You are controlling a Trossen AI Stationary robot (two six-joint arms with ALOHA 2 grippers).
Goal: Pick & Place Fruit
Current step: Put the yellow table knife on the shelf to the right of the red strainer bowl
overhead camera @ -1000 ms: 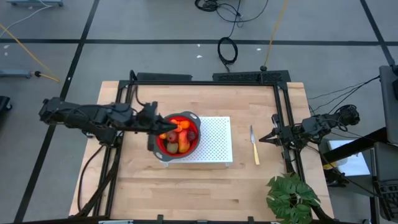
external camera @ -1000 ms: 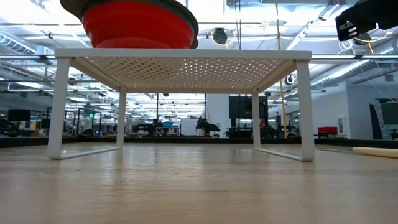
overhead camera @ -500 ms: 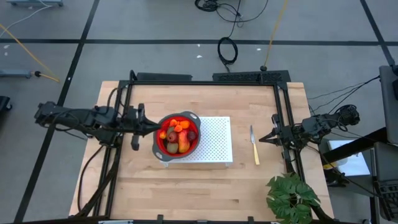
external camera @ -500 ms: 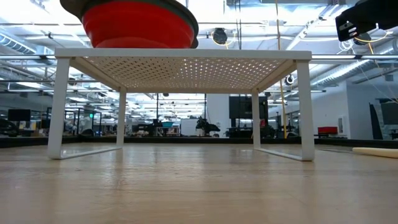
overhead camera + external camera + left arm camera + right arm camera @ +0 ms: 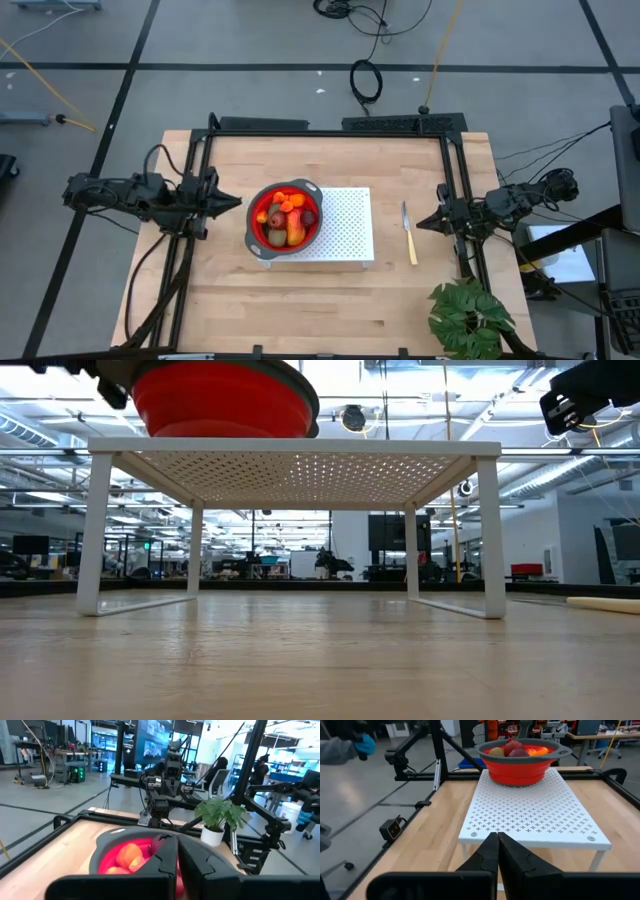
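The fruit [image 5: 287,220] lies in a red bowl [image 5: 258,232] with a grey rim: a red-orange-yellow oblong, olive-brown ovals, dark red balls and small orange bits. The bowl stands on the left end of a white perforated rack [image 5: 348,225]. My left gripper [image 5: 237,203] is shut and hovers just left of the bowl, pointing at it; the left wrist view shows the fruit [image 5: 128,855] past its fingertips. My right gripper [image 5: 420,222] is shut and waits near the table's right edge, facing the rack [image 5: 530,810] and the bowl [image 5: 522,767].
A yellow-handled knife [image 5: 408,234] lies on the table between the rack and my right gripper. A green potted plant [image 5: 468,318] stands at the near right corner. Black frame rails run along the table's left, far and right sides. People show in the room beyond.
My left arm has drawn back from over the bowl toward the table's left edge, and its gripper now points level at the bowl from outside the rim. The bowl and fruit have stayed where they were.
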